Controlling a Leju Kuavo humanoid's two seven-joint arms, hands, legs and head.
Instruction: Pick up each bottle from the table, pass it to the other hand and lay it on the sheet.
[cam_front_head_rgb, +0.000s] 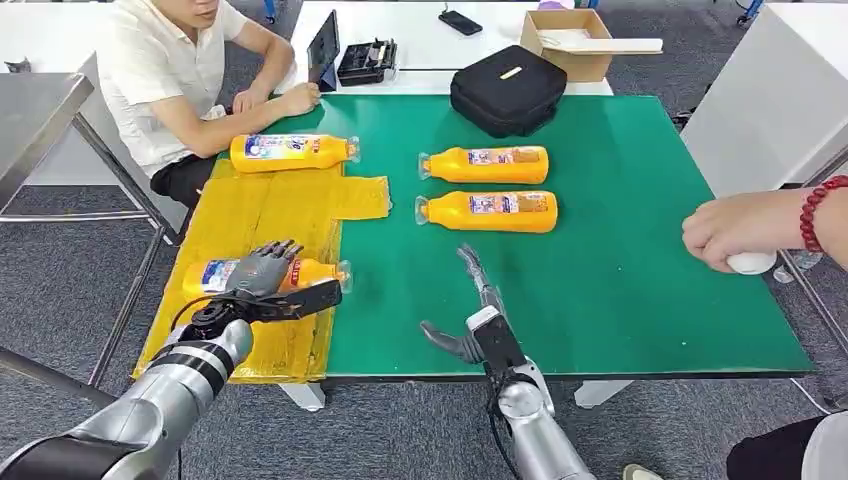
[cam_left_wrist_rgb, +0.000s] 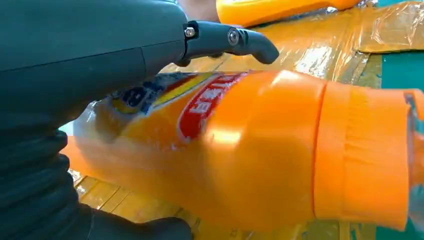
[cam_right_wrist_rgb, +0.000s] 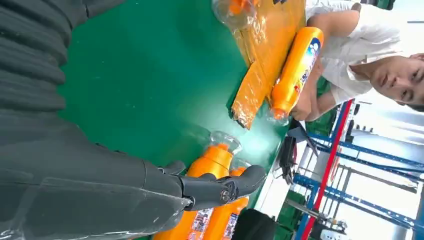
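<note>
Bottle (cam_front_head_rgb: 300, 272) lies under left robot hand (cam_front_head_rgb: 262, 268), not gripped.

Four orange bottles lying flat (two (cam_front_head_rgb: 293, 152) (cam_front_head_rgb: 268, 275) on yellow sheet (cam_front_head_rgb: 262, 215), two (cam_front_head_rgb: 485, 164) (cam_front_head_rgb: 488, 210) on table)

Colours recorded as follows. Table (cam_front_head_rgb: 640, 250): green surface. Sheet (cam_front_head_rgb: 262, 210): translucent yellow, glossy and creased. Bottles: orange bodies, orange necks under clear caps, labels in blue, white, red and yellow; one bottle (cam_front_head_rgb: 318, 272) on the sheet's near end, one far bottle (cam_front_head_rgb: 292, 151) at its far edge, two bottles (cam_front_head_rgb: 487, 164) (cam_front_head_rgb: 490, 210) on bare green. Left hand (cam_front_head_rgb: 262, 268) and right hand (cam_front_head_rgb: 470, 310): dark grey fingers, silver arms. Bag (cam_front_head_rgb: 508, 88): black. Person's shirt (cam_front_head_rgb: 150, 70): white. Bracelet (cam_front_head_rgb: 815, 212): red beads. Box (cam_front_head_rgb: 570, 40): brown cardboard.
</note>
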